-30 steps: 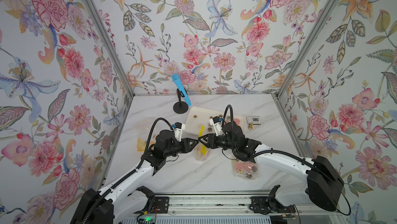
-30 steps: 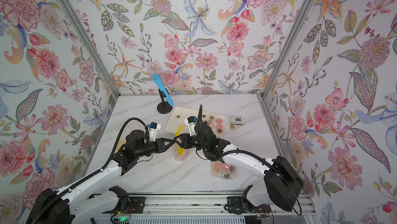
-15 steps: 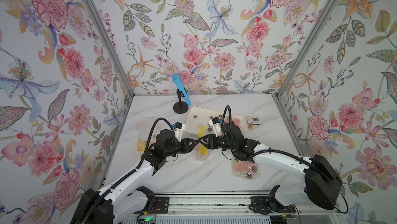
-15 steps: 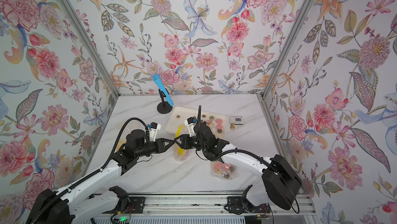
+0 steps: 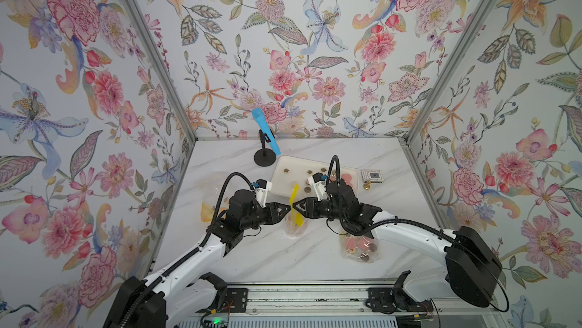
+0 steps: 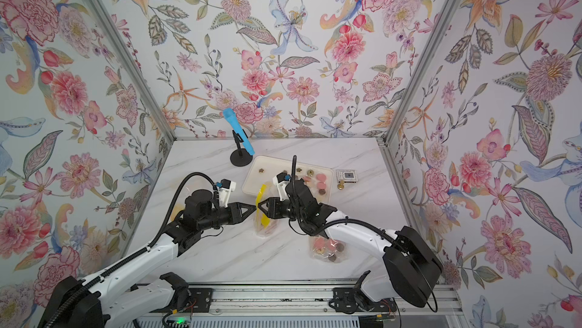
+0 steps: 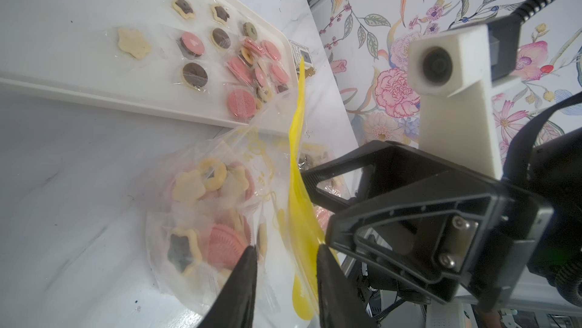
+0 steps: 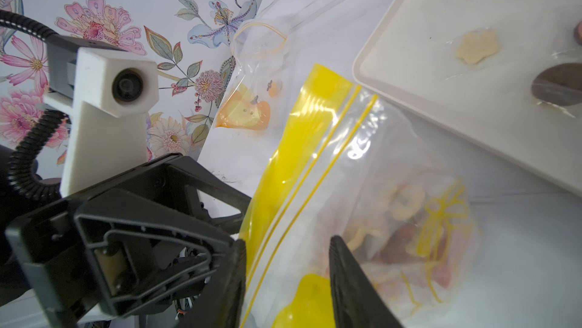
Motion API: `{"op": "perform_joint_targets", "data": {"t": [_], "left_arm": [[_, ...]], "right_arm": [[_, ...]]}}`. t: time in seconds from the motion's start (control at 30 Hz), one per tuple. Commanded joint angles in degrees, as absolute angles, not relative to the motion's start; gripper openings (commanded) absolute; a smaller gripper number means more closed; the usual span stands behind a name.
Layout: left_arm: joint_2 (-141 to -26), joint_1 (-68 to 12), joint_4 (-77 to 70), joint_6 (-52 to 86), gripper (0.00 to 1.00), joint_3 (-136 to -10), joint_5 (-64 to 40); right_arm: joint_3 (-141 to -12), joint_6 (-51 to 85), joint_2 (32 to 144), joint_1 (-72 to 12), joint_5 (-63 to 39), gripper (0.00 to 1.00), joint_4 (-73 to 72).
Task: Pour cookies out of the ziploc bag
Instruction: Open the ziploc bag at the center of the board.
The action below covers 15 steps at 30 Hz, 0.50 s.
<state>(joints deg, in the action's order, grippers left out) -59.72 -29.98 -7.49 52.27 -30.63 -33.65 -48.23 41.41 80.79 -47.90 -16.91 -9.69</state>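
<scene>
The ziploc bag [image 5: 295, 216] stands upright mid-table, clear with a yellow top strip [image 8: 302, 140], and cookies [image 7: 220, 241] lie in its lower part. My left gripper [image 5: 288, 208] and right gripper [image 5: 298, 207] meet tip to tip at the strip from opposite sides. In the left wrist view the left gripper [image 7: 285, 249] is open, with clear plastic and the yellow strip loose between its fingers. The right gripper [image 8: 286, 244] is open too, straddling the strip and the yellow tab. More cookies [image 5: 346, 178] lie loose on the white tray [image 5: 283, 165] behind the bag.
A second clear bag of cookies [image 5: 359, 247] lies under my right forearm. An empty bag with an orange print [image 5: 209, 211] lies by the left wall. A blue microphone on a black stand [image 5: 266, 136], a small card [image 5: 372, 176] and a gold piece [image 5: 367, 185] sit further back.
My right gripper has edged slightly toward the bag and its jaws have narrowed a little. The left arm and the bag have not moved.
</scene>
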Motion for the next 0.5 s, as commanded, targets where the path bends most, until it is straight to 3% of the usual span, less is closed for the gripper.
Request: {"op": "perform_joint_targets", "data": {"t": [0.0, 0.13, 0.47], "left_arm": [[-59.8, -30.4, -7.7, 51.8, 0.35, -31.5, -32.6], [-59.6, -30.4, -7.7, 51.8, 0.35, -31.5, -32.5], [-58.8, -30.4, -7.6, 51.9, 0.52, -31.9, -31.3]], "right_arm": [[-47.6, 41.8, 80.2, -47.6, -16.1, 0.43, -10.0], [-47.5, 41.8, 80.1, -47.6, -16.0, 0.42, -10.0], [-47.4, 41.6, 80.2, -47.6, -15.9, 0.42, -9.9]]}}
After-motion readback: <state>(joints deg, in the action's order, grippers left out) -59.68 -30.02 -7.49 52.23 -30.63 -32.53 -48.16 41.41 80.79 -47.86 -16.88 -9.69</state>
